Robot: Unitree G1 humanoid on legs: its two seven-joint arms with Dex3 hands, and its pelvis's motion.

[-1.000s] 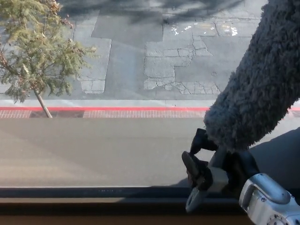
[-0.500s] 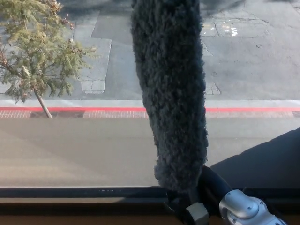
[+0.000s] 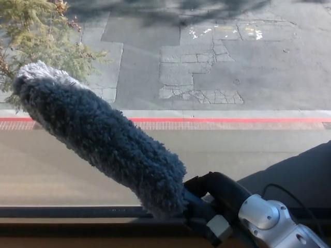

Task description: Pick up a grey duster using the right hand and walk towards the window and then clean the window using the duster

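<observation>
Window (image 3: 155,77) glass fills my view, street and tree (image 3: 41,46) beyond it. My grey duster (image 3: 101,137) leans up and to the left across the lower pane, head against or just off the glass; I cannot tell which. Its base sits in my right hand (image 3: 217,204), fingers (image 3: 207,182) wrapped tight around the handle. Pressing too lightly could miss the glass; swinging low could catch the frame (image 3: 77,213).

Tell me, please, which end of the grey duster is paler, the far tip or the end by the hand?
The far tip of the grey duster, at upper left over the tree, looks whitish; the end by the right hand is darker grey.
</observation>
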